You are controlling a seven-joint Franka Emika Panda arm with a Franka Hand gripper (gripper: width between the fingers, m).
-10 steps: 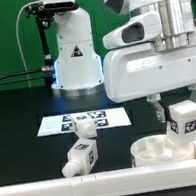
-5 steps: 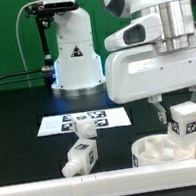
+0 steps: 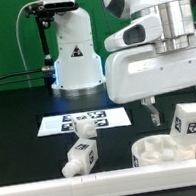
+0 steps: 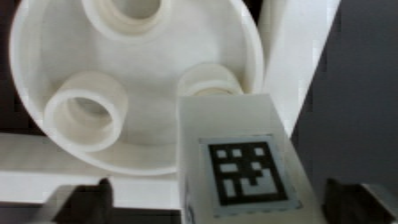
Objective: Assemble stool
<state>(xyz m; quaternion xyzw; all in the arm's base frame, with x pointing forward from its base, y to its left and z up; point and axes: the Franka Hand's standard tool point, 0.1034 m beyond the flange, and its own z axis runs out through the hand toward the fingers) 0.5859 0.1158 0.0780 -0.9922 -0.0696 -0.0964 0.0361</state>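
Observation:
The round white stool seat [image 3: 152, 152] lies underside up at the exterior view's lower right, its sockets showing in the wrist view [image 4: 107, 60]. A chunky white leg [image 3: 188, 122] with a black-and-white tag stands in one socket, leaning slightly toward the exterior view's right. My gripper [image 3: 177, 107] hangs over it, open, with a dark finger on each side. In the wrist view the leg [image 4: 240, 150] sits between the fingers [image 4: 82, 200] of my gripper [image 4: 214, 203] with a gap at the left side only. Another tagged leg [image 3: 81, 157] lies on the black table to the left.
The marker board [image 3: 61, 121] lies flat behind the loose leg. A further tagged white part [image 3: 87, 130] rests at its front edge. A white rail [image 3: 59, 192] runs along the front of the table. The arm's white base [image 3: 75, 54] stands at the back.
The jaws have spread apart and let go of the leg. The leg stays in the seat socket and now leans a little to the right.

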